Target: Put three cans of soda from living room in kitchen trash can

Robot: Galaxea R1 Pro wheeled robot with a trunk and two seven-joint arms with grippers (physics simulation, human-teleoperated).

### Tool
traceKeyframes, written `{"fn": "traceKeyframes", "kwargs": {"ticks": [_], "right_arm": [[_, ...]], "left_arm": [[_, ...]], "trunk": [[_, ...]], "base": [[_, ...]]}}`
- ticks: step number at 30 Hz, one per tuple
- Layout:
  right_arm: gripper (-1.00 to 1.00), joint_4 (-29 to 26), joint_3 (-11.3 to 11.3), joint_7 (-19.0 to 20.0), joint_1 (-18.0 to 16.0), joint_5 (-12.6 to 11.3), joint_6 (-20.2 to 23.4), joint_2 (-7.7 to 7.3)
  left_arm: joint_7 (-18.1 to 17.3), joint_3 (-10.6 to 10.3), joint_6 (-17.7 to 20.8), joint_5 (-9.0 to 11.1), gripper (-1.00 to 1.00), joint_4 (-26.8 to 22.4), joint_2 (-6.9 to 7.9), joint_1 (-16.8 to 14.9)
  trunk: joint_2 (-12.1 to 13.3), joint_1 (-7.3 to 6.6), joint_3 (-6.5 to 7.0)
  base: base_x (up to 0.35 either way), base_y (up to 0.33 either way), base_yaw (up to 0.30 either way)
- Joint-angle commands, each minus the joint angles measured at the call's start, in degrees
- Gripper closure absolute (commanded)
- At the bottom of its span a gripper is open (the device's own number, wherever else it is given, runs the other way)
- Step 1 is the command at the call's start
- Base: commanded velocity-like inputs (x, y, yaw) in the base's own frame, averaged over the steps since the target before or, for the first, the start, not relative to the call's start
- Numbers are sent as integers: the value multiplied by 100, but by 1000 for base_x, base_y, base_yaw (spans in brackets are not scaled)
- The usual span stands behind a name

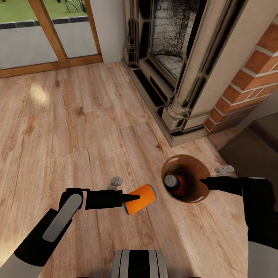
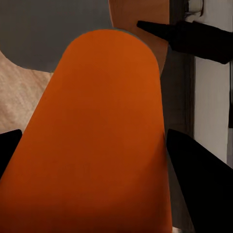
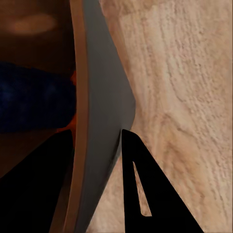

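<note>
One orange can [image 1: 140,199] is clamped in the left gripper [image 1: 133,198], lying on its side, long axis near horizontal, silver top aimed toward the trash can [image 1: 195,191], just beside its rim. Right gripper [image 1: 204,181] pinches the bin's wall, one finger inside and one outside. A dark blue can [image 1: 172,181] leans tilted inside it, orange showing beside it. Wood floor [image 1: 77,127], brick fireplace [image 1: 231,77] behind.
</note>
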Motion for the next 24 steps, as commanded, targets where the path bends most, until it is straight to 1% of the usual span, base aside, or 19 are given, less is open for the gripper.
{"fn": "traceKeyframes", "kwargs": {"ticks": [1,4,5,6,7,11,13,14,15,16,17,20,22,23,24], "right_arm": [[100,-23,107,-49,-4,-163,55,116],[100,-23,367,-369,-5,-158,43,472],[100,-23,414,-468,-5,-158,41,544],[100,-23,443,-531,-5,-158,40,583],[100,-23,469,-586,-5,-158,39,609],[100,-23,486,-634,-5,-156,27,619],[100,-23,486,-645,-5,-153,11,619],[100,-22,487,-652,-5,-151,3,617],[100,-23,487,-655,-5,-150,-1,615],[100,-23,487,-659,-5,-149,-9,616],[100,-23,487,-660,-5,-149,-10,616],[100,-23,487,-661,-5,-149,-14,618],[100,-23,482,-661,-5,-151,-15,619],[100,-23,481,-661,-5,-153,-15,619],[100,-23,480,-661,-5,-154,-15,619]], "left_arm": [[-5,1,1,2,100,0,-2,1],[-6,3,6,5,100,0,-5,1],[-9,3,10,7,100,0,-4,1],[-11,3,14,9,100,0,0,1],[-15,3,21,15,100,0,12,1],[-63,10,40,66,100,-14,90,1],[-145,15,45,83,100,-17,255,1],[-336,18,46,88,100,-17,370,1],[-496,19,46,89,100,-17,428,1],[-785,20,41,90,100,-18,502,1],[-815,22,40,90,100,-18,508,1],[-909,28,36,91,100,-18,465,1],[-934,31,27,88,100,-18,222,1],[-933,31,25,87,100,-18,149,1],[-916,29,24,68,100,-16,-42,-4]], "trunk": [[0,-1,1],[0,-1,1],[0,-1,1],[0,-1,1],[0,-1,1],[0,-1,1],[0,-1,1],[0,-1,1],[0,-1,1],[0,-1,1],[0,-1,1],[0,-1,1],[0,-1,1],[0,-1,1],[0,-1,1]], "base": [[0,0,0],[0,0,0],[0,0,0],[0,0,0],[0,0,0],[0,0,0],[0,0,0],[0,0,0],[0,0,0],[0,0,0],[0,0,0],[0,0,0],[0,0,0],[0,0,0],[0,0,0]]}}
